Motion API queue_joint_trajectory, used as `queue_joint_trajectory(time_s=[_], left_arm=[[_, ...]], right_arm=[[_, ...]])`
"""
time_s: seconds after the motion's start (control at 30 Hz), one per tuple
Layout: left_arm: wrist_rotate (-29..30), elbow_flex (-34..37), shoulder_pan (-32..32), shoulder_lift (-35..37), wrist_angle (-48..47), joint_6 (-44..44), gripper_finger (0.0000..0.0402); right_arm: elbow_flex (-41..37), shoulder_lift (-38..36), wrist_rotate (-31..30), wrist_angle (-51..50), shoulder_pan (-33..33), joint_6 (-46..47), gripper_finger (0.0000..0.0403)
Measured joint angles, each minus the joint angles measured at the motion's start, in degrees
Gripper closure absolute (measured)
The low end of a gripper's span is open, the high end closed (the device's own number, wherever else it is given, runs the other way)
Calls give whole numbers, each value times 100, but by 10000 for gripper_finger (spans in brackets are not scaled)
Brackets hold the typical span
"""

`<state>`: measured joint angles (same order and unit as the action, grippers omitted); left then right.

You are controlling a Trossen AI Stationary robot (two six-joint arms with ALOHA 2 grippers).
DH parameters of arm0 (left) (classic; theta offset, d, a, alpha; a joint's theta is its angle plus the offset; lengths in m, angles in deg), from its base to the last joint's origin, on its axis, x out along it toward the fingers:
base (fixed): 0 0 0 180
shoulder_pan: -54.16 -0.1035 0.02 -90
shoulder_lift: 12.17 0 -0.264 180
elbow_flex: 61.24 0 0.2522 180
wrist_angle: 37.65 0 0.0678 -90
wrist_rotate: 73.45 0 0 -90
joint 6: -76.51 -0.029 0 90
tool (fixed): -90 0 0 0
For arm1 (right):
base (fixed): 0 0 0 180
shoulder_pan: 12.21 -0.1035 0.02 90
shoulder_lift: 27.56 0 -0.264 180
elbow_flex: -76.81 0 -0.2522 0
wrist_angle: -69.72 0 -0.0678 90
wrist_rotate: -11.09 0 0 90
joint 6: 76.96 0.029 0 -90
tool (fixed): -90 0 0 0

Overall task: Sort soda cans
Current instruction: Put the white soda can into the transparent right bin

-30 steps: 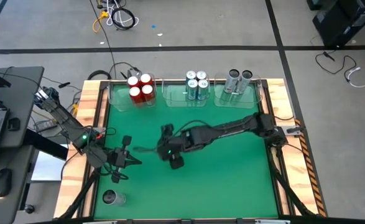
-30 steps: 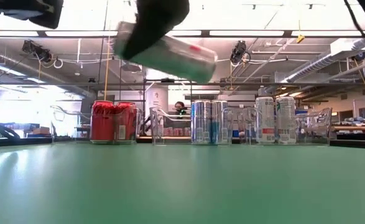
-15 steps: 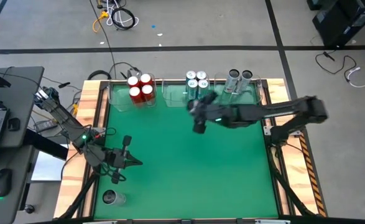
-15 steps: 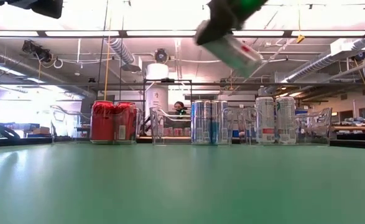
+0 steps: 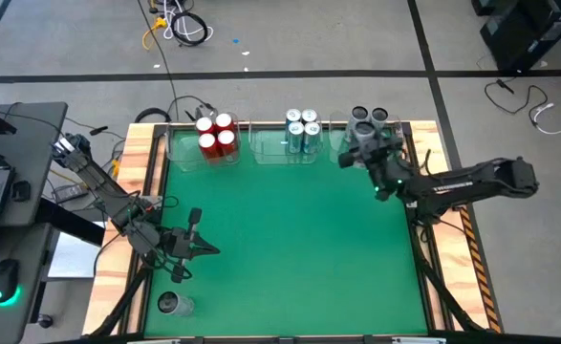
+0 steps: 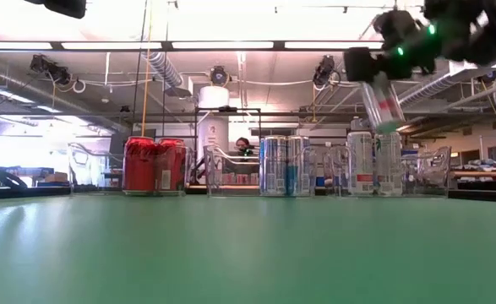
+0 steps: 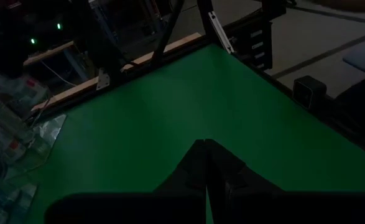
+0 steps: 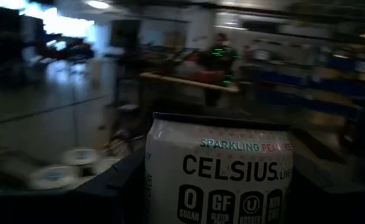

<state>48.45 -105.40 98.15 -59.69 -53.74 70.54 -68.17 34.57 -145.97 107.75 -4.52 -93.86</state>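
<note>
Overhead, the right pincer (image 5: 364, 148) hangs at the far right of the table (image 5: 290, 239), clamped on a silver can (image 6: 384, 103) that the high view mostly hides under the arm. The low view shows what the high one cannot: the can is in the air, slightly tilted, held above the two silver cans (image 6: 374, 163) standing in the rightmost clear bin (image 6: 433, 173). The right wrist view alone gives its label: a Celsius can (image 8: 218, 171) with "SPARKLING" printed above the brand name, seated between the dark fingers (image 8: 110, 190), and beyond it a person (image 8: 218, 59) in the room.

From above, the far edge of the table carries three groups in clear bins: four red cans (image 5: 216, 134) at the left, four light blue-and-white cans (image 5: 302, 130) in the middle, and the silver ones under the right pincer. Only this view shows a fourth silver can (image 5: 173, 304) standing alone near the table's near left corner.

The left pincer (image 5: 204, 249) waits over the near left part of the table; its wrist view shows the fingers (image 7: 194, 168) pressed together, holding nothing, above bare green.
</note>
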Motion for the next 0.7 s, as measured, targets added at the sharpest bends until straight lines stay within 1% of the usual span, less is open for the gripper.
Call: queue_joint_trajectory(time_s=[0.13,0.23,0.33,0.53,0.7], left_arm=[[0,0,0,0,0,0,401],[1,0,0,0,0,-1,401],[0,0,0,0,0,-1,401],[52,0,0,0,0,-1,401],[61,0,0,0,-2,-6,401]], right_arm=[[-736,122,-5,1466,484,-83,159],[-1088,227,113,2130,882,-91,159],[-1260,288,401,2621,1294,-147,159],[-1308,525,880,2728,1950,-85,159],[-1308,889,1185,2919,2292,-48,159]])
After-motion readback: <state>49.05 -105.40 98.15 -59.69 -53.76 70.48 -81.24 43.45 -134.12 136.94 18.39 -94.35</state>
